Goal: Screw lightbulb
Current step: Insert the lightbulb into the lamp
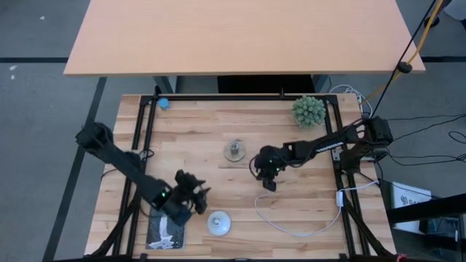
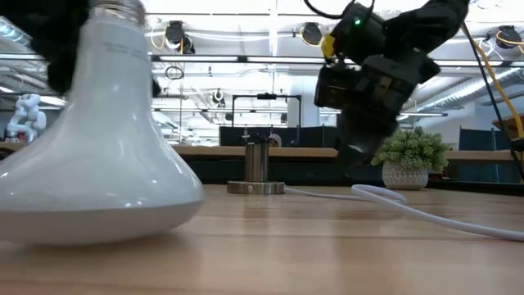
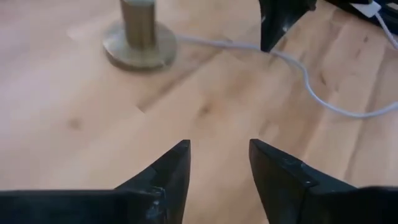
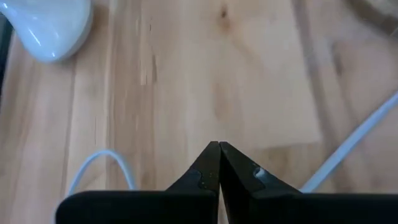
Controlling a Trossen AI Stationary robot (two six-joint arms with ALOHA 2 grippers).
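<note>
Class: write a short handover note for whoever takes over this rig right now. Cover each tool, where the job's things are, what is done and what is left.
Left tool: open, empty, near the table's front, beside the bulb.
Right tool: shut, empty, hanging above mid-table, near the socket.
Bulb: standing globe-down on the table near the front edge, screw base up, not held.
Socket: mid-table, empty, its white cord looping off to the right.
Done: nothing screwed in yet.
Left: grasp the bulb, carry it to the socket, turn it base-down and screw it in.
</note>
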